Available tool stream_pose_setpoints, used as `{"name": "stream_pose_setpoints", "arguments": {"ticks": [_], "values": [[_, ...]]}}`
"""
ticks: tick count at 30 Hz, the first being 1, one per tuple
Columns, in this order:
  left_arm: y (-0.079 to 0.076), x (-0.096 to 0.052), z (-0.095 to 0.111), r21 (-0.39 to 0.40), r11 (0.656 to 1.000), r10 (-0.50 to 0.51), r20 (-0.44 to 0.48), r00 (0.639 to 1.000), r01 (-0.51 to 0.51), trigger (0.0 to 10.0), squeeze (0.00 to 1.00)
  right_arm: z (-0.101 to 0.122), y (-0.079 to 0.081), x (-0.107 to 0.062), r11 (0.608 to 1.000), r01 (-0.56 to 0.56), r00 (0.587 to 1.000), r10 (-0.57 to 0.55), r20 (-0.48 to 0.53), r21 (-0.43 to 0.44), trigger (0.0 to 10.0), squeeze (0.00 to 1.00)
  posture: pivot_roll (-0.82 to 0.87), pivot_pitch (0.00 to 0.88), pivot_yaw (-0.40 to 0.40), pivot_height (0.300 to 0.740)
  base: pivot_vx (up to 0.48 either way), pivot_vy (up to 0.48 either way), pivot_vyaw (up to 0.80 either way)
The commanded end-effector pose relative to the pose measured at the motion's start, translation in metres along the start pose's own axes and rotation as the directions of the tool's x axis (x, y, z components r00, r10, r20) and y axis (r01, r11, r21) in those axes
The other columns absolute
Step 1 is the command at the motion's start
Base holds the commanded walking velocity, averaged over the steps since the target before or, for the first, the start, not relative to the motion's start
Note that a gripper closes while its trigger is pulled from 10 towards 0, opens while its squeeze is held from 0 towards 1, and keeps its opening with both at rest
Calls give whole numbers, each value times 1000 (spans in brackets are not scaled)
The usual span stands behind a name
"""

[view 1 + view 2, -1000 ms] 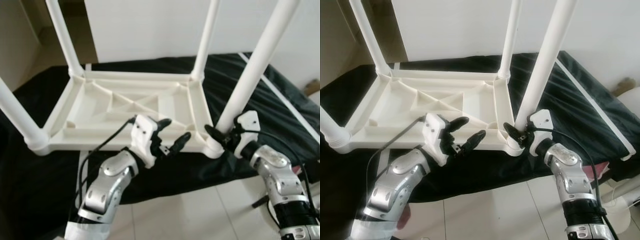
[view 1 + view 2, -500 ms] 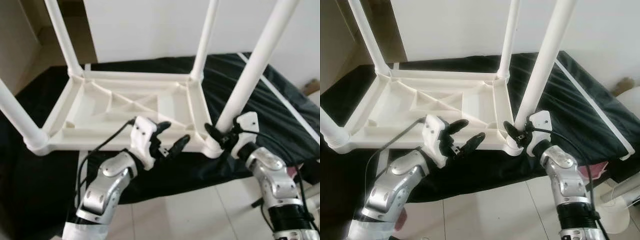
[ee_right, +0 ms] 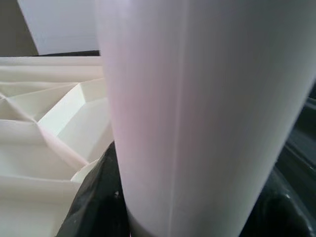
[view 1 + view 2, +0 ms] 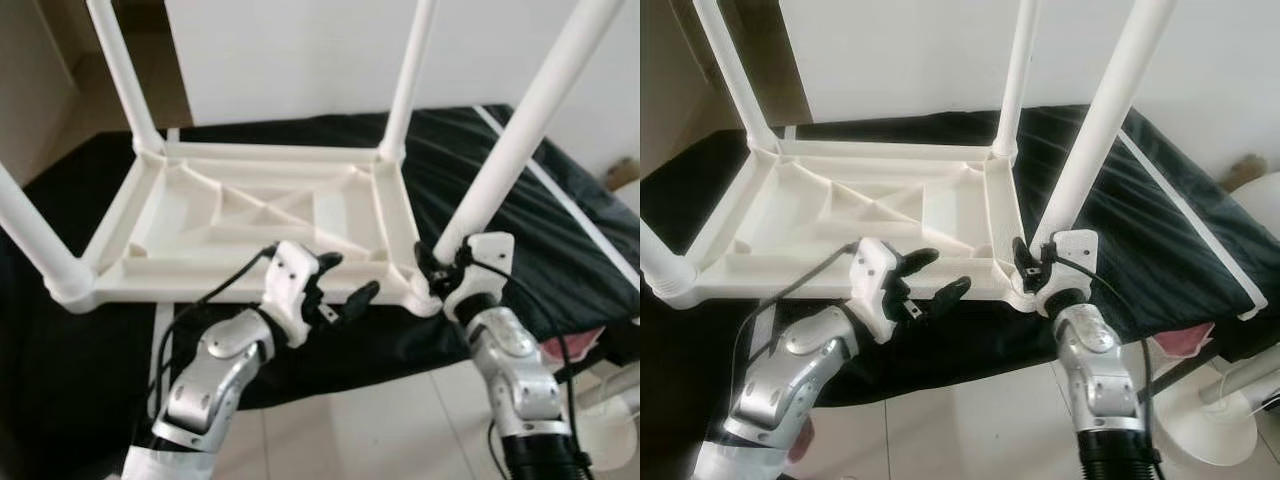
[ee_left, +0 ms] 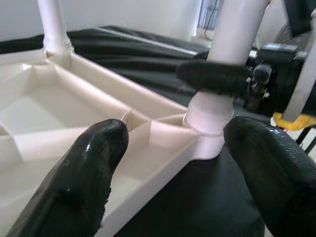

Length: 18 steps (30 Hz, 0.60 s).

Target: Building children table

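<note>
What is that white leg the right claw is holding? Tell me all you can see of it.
The leg is a smooth white tube, plastic by the look, leaning slightly and running up out of view. Its foot sits in the corner socket of the upturned table, which lies on a black cloth. The right claw is shut round its base; the left claw hangs open nearby, apart from it.

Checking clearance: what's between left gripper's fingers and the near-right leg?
The right gripper's black finger: past the open left gripper it crosses in front of the leg, with the table frame's corner and black cloth below, per the left wrist view.
</note>
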<state>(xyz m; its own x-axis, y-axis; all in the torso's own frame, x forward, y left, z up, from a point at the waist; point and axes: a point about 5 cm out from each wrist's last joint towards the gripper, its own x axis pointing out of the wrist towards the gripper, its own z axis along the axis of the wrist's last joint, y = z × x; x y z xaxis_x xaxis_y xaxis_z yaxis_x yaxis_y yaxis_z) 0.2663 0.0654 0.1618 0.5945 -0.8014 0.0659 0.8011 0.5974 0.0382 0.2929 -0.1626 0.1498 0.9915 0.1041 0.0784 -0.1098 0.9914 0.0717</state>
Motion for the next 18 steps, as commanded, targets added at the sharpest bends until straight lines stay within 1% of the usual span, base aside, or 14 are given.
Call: {"name": "stream_pose_setpoints", "arguments": {"ticks": [1, 3, 4, 7, 8, 10, 15, 16, 17, 18], "values": [[-1, 2, -3, 21, 1000, 0, -11, 1000, 1, 10000, 0, -18, 1, -5, 998, 33, 996, -29, -85, 54, 10000, 0, -27, 46, -51, 740, 0, 0, 0], [-1, 3, -4, 22, 1000, 6, -11, 1000, -5, 10000, 0, -18, 1, -5, 997, 50, 995, -45, -84, 59, 10000, 0, -29, 42, -52, 740, 0, 0, 0], [0, 4, -4, 32, 999, 22, -9, 1000, -22, 10000, 0, -18, 3, -6, 995, 81, 994, -76, -82, 65, 10000, 0, -28, 40, -54, 740, 0, 0, 0], [3, 8, -3, 85, 993, 78, 1, 997, -77, 10000, 0, -15, 7, -6, 985, 165, 985, -161, -62, 59, 10000, 0, -21, 28, -63, 740, 0, 0, 0], [3, 8, -3, 85, 993, 78, 1, 997, -77, 10000, 0, -15, 7, -6, 985, 165, 985, -161, -62, 59, 10000, 0, -21, 28, -63, 740, 0, 0, 0], [4, 8, -3, 89, 992, 90, 8, 996, -91, 10000, 0, -14, 8, -7, 978, 204, 978, -202, -54, 52, 10000, 0, -19, 24, -65, 740, 0, 0, 0], [4, 7, -4, 112, 991, 79, 6, 997, -79, 10000, 0, -15, 10, -8, 964, 257, 966, -253, -57, 68, 10000, 0, -11, 16, -65, 740, 0, 0, 0], [3, 8, -4, 120, 990, 76, 5, 997, -77, 10000, 0, -16, 13, -7, 960, 268, 963, -263, -60, 79, 10000, 0, -14, 10, -56, 740, 0, 0, 0], [2, 8, -4, 112, 992, 64, 3, 998, -64, 10000, 0, -15, 16, -6, 960, 264, 964, -260, -54, 90, 10000, 424, -15, 7, -53, 740, 0, 0, 0], [1, 9, -5, 105, 993, 55, 2, 998, -55, 10000, 0, -14, 17, -6, 961, 259, 966, -256, -49, 97, 10000, 424, -15, 7, -53, 740, 0, 0, 0]]}}
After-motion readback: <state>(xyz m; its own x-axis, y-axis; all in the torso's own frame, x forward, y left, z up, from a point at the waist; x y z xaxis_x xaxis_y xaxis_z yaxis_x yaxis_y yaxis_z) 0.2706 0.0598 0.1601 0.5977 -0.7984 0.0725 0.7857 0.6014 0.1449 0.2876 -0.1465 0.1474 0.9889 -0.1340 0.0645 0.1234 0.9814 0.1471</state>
